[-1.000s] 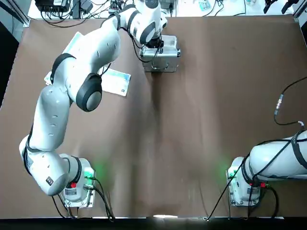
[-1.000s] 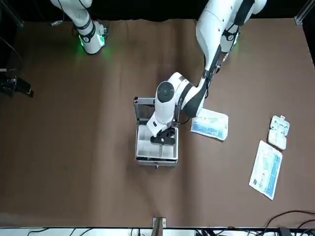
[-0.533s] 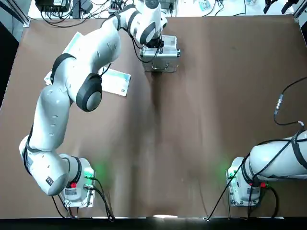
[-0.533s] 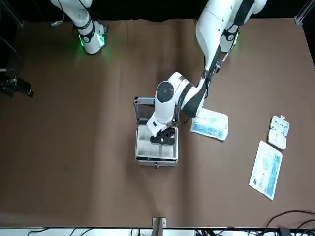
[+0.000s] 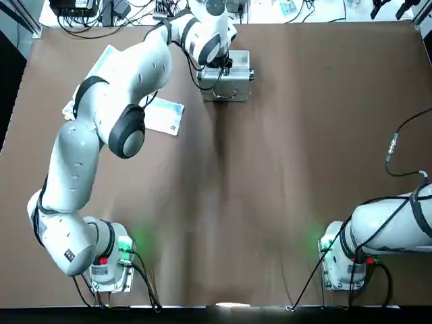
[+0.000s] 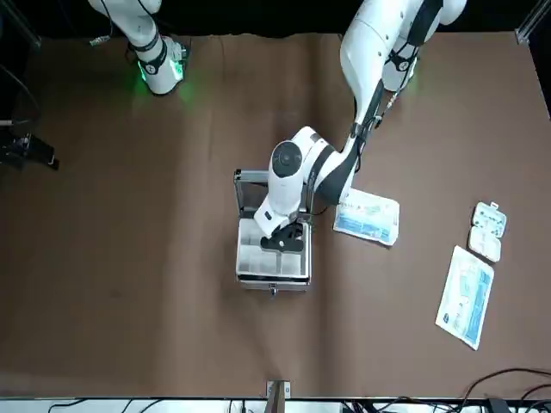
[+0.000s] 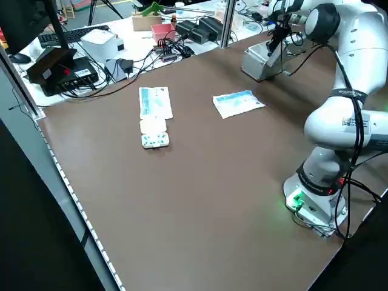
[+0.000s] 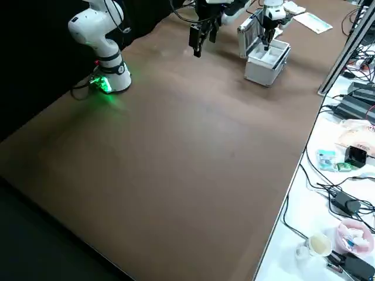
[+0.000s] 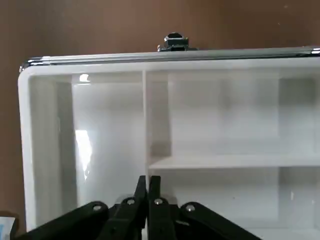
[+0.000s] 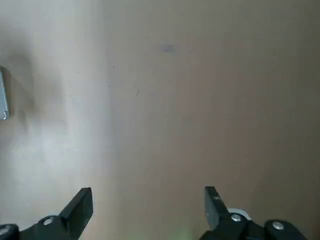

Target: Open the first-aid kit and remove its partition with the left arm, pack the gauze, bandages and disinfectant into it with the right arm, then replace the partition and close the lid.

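Note:
The first-aid kit stands open at the far middle of the table, its lid upright on the near side. The white partition with its several compartments lies inside the case. My left gripper reaches down into the case, its fingers pressed together on a thin divider wall of the partition. My right gripper hangs open over bare table on the robot's right side, holding nothing. I cannot pick out the disinfectant in any view.
On the kit's left side lie a bluish-white packet, a long printed packet and a small white pack. Cables and boxes crowd the bench past the table's far edge. The right arm's base sits at the near right.
The left gripper has shifted slightly toward the lid side inside the case. The kit, the packets and the right arm stay where they were.

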Controlling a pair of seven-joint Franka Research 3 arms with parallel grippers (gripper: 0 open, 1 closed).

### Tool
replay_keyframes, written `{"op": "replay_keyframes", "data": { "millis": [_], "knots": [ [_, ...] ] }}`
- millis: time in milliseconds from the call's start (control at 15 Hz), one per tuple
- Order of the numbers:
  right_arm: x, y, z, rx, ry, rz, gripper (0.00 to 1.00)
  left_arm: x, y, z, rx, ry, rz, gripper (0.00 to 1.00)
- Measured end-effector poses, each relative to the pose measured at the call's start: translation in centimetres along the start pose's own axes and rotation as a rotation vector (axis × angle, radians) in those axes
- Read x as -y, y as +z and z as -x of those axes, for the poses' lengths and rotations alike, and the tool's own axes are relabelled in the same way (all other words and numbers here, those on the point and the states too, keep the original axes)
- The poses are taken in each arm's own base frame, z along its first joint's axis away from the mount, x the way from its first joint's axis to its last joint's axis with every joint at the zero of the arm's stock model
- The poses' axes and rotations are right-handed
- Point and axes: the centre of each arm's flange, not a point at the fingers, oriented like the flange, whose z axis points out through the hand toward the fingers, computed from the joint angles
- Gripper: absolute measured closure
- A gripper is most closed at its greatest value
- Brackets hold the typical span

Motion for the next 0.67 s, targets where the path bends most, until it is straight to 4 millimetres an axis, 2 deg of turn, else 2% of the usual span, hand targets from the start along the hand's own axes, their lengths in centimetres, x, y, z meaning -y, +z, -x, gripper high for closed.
{"op": "replay_keyframes", "data": {
  "millis": [667],
  "knots": [
    [0.05,0.00,0.00,0.000,-0.001,0.000,0.01,0.17,0.03,-0.07,0.015,0.018,-0.015,0.97]
  ]
}}
